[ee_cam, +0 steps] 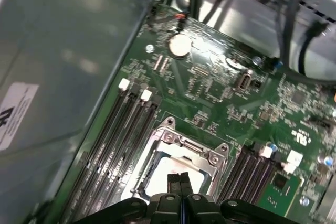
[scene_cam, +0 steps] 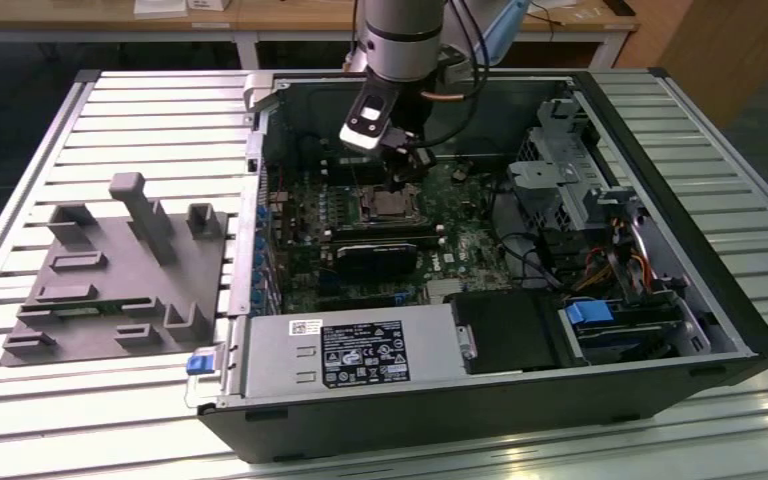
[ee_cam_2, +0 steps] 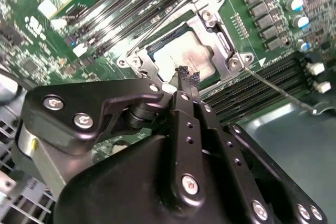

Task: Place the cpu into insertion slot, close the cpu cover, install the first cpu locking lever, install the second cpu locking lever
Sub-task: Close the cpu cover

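Both jaws of the gripper (ee_cam_2: 186, 77) are pressed together with nothing between them. Their black tips sit over one edge of the cpu cover (ee_cam_2: 223, 43); contact cannot be told. The cover is a thin silvery frame lying flat around the cpu (ee_cam_2: 181, 55), whose matte grey top shows through the window, seated in the insertion slot (scene_cam: 387, 205) on the green motherboard (ee_cam: 220, 93). One thin wire lever (ee_cam_2: 278, 90) juts over the black memory slots (ee_cam_2: 257, 82). The gripper's body hides part of the frame.
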Motion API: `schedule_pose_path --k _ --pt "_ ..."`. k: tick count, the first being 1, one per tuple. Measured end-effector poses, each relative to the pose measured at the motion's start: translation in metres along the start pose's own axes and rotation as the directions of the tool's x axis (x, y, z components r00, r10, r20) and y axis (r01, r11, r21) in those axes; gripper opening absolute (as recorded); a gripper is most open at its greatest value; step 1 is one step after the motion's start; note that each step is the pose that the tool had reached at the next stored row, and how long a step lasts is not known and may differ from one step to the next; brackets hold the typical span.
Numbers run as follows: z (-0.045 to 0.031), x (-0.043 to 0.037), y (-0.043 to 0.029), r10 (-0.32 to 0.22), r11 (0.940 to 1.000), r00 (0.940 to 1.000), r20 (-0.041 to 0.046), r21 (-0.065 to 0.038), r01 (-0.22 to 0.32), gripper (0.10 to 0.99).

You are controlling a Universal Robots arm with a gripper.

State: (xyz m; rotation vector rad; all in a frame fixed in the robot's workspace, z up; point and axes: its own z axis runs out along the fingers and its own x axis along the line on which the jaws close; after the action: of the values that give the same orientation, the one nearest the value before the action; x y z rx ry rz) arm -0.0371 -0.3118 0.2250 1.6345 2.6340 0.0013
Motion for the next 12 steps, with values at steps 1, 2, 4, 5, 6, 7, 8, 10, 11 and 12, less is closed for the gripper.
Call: schedule_pose_path --k 1,2,4,5,6,7,8,10,11,12 --pt "0.0 0.0 0.0 -0.018 0.9998 0.9998 -0.0004 -0.001 0.018 0.102" --pt "0.0001 0.0 0.0 -0.036 0.9994 0.9994 -0.0008 -0.001 0.036 0.102" --pt "0.0001 0.0 0.0 -0.072 0.9974 0.9974 -0.0016 -0.003 0.072 0.102" --pt "0.0001 0.0 0.0 -0.09 0.996 0.996 -0.0019 -0.003 0.09 0.102" --pt "0.0002 0.0 0.0 -0.108 0.9942 0.9942 -0.0022 -0.004 0.108 0.102" --pt "0.0002 0.0 0.0 -0.125 0.9921 0.9921 -0.0026 -0.005 0.125 0.102" --pt "0.0002 0.0 0.0 -0.145 0.9895 0.9895 -0.0029 -0.005 0.145 0.102" --pt "0.0003 0.0 0.0 -0.18 0.9836 0.9836 -0.0035 -0.007 0.18 0.102" --pt "0.0003 0.0 0.0 -0.198 0.9802 0.9802 -0.0038 -0.007 0.198 0.102" --pt "0.0003 0.0 0.0 -0.215 0.9765 0.9765 -0.0041 -0.008 0.215 0.102"
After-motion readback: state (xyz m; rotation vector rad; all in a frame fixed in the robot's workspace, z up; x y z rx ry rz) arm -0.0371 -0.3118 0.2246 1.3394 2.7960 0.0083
